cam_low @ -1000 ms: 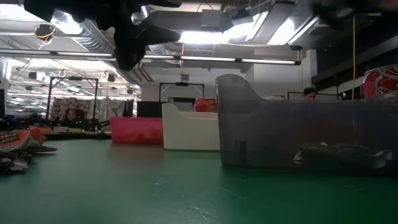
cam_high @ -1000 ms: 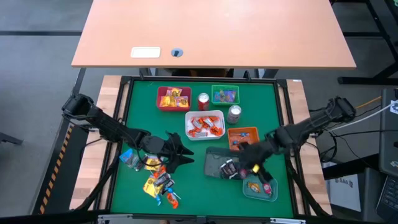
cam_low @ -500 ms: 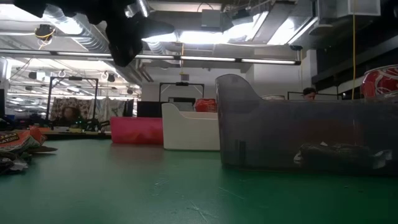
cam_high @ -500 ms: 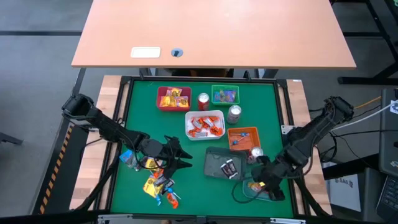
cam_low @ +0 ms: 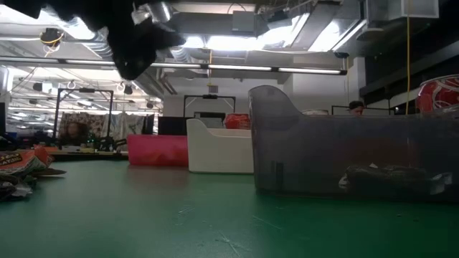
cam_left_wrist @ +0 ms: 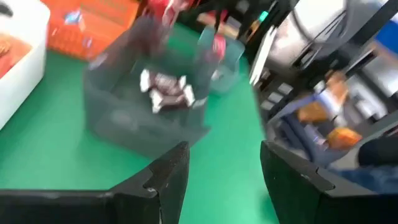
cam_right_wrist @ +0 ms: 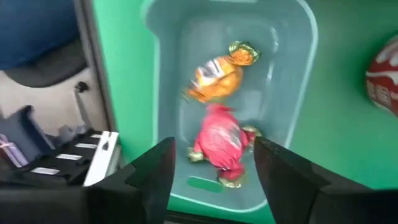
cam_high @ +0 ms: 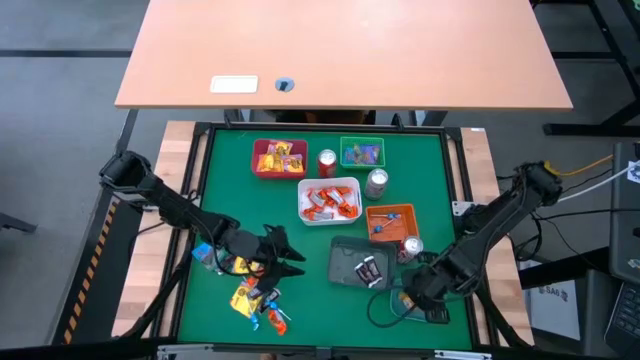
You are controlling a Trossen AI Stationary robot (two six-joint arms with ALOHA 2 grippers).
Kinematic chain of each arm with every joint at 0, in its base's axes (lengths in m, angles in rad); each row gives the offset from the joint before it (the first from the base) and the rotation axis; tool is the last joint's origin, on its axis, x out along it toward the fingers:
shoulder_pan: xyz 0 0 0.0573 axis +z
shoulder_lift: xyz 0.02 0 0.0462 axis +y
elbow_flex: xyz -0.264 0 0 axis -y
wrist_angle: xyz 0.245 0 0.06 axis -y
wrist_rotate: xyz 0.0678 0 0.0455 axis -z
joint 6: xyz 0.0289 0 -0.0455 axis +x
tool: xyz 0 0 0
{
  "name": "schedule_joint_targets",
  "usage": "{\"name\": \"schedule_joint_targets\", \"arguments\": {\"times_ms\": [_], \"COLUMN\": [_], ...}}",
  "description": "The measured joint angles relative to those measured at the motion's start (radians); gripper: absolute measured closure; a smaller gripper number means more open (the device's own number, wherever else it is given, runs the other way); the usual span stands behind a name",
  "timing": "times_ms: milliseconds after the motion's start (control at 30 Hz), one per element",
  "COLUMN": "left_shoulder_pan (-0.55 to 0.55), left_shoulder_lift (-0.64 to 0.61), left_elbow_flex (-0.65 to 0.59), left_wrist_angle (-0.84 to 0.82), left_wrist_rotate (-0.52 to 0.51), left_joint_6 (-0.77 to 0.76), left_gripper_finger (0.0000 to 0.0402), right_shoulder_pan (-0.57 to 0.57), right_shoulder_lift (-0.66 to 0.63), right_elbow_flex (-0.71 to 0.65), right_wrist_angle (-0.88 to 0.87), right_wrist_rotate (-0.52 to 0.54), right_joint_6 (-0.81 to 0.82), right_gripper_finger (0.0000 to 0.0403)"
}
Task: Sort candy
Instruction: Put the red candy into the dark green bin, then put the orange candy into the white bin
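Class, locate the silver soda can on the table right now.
In the high view, the silver soda can stands right of centre, beside the white tray, just below the green tray.

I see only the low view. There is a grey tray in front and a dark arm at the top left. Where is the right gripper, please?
Observer: The right gripper hangs over the teal tray at the near right corner of the table.
Operator: Does it hold a candy?
Observer: No, its fingers are open and empty; an orange candy and a pink candy lie in that tray.
Operator: And the left gripper?
Observer: The left gripper is open above the mat, beside the loose candy pile, and faces the grey tray.
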Motion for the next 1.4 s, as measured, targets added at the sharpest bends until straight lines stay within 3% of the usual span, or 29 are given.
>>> {"name": "schedule_joint_targets", "arguments": {"times_ms": [200,600,767,1067,1400], "left_shoulder_pan": [0.0,0.001,0.002,0.002,0.001], "left_shoulder_lift": [0.0,-0.003,-0.003,-0.006,-0.075], "left_elbow_flex": [0.0,0.0,0.0,0.003,0.113], "left_wrist_angle": [-0.154,-0.339,-0.462,-0.579,-0.919], "left_wrist_rotate": [0.06,0.273,0.322,0.423,0.375], "left_joint_6": [-0.003,-0.019,-0.085,-0.177,-0.198], "left_gripper_finger": [0.0216,0.0224,0.0224,0.0224,0.0224], "right_shoulder_pan": [-0.001,-0.001,-0.001,-0.001,-0.001], "right_shoulder_lift": [0.01,0.01,0.01,0.01,0.01], "right_elbow_flex": [0.0,0.008,0.081,0.216,0.23], "right_wrist_angle": [-0.052,-0.079,-0.182,-0.264,-0.264], "right_wrist_rotate": [-0.018,-0.061,-0.056,0.143,0.313], "right_joint_6": [-0.003,0.001,-0.012,-0.079,-0.135], "right_gripper_finger": [0.0162,0.0161,0.0161,0.0161,0.0161]}}
